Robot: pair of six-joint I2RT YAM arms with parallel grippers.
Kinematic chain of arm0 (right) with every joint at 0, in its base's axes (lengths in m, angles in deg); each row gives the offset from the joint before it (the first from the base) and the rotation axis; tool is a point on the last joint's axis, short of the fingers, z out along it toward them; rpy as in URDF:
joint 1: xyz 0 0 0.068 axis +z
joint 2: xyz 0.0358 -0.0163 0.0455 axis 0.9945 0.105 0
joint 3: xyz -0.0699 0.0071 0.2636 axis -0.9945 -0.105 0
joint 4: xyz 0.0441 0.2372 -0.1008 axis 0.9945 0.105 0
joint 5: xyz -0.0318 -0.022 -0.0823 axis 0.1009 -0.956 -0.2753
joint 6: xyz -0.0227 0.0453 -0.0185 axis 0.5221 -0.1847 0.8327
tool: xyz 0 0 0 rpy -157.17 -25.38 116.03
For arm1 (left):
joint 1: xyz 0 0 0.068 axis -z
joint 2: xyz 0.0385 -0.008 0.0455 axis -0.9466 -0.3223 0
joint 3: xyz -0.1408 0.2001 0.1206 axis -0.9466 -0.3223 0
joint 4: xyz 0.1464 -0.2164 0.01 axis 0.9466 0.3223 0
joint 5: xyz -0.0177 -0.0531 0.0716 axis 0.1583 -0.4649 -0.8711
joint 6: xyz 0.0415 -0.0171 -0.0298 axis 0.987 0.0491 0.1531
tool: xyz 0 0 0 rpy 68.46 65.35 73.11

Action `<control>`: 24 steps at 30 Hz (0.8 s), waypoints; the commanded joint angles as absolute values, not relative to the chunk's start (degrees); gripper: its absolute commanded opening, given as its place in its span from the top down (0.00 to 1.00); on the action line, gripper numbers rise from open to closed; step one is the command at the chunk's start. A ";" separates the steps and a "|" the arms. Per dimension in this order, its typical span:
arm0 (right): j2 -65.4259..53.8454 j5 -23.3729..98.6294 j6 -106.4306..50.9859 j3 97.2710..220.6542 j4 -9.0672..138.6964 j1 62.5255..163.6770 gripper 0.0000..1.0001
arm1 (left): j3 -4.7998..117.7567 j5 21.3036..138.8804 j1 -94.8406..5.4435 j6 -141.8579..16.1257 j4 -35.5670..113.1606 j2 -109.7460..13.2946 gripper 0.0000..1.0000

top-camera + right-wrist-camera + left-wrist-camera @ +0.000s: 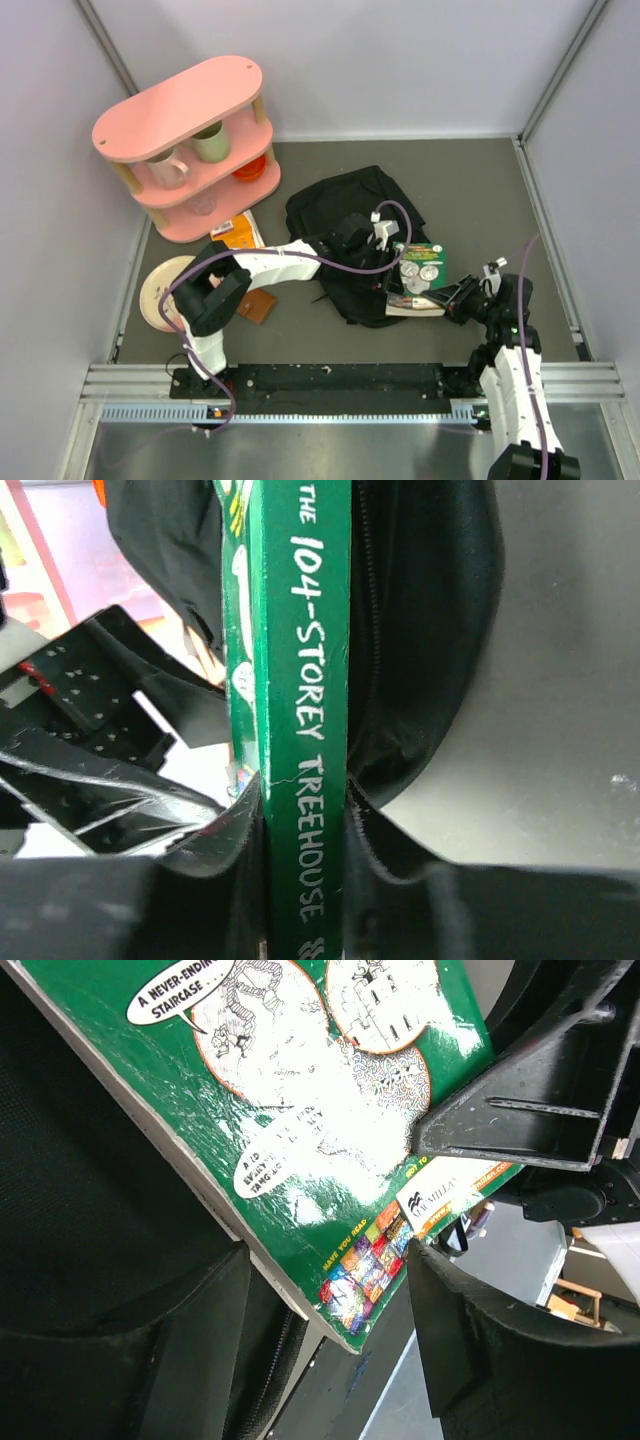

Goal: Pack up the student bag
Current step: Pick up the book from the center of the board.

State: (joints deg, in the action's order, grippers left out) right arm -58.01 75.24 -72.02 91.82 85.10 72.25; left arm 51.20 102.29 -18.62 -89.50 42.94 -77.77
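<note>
The student bag [345, 215], a black floppy backpack, lies in the middle of the table. A green book [420, 272], "The 104-Storey Treehouse", sits at the bag's right edge, partly over its opening. My right gripper [457, 297] is shut on the book's spine [300, 730], with black bag fabric [425, 630] just beyond it. My left gripper [390, 262] hovers over the bag at the book's left side. In the left wrist view its jaws [330, 1350] stand wide apart, with the book's corner [370, 1280] in the gap and the bag's zip edge [275, 1350] beside the left finger.
A pink two-tier shelf [190, 110] with mugs stands at the back left. An orange packet [238, 232], a cream plate [160, 290] and a brown wallet [257, 306] lie left of the bag. Grey walls close in both sides.
</note>
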 commanded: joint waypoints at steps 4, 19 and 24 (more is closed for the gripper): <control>-64.81 72.88 -72.94 99.49 91.01 72.72 1.00 | 50.59 95.93 -17.94 -87.94 40.64 -71.62 0.26; -65.69 86.32 -79.27 112.68 79.69 72.72 1.00 | 42.85 96.77 -25.76 -92.76 28.81 -54.29 0.17; -64.28 90.89 -82.86 113.66 69.98 72.72 1.00 | 42.49 102.58 -25.85 -101.36 15.26 -58.16 0.15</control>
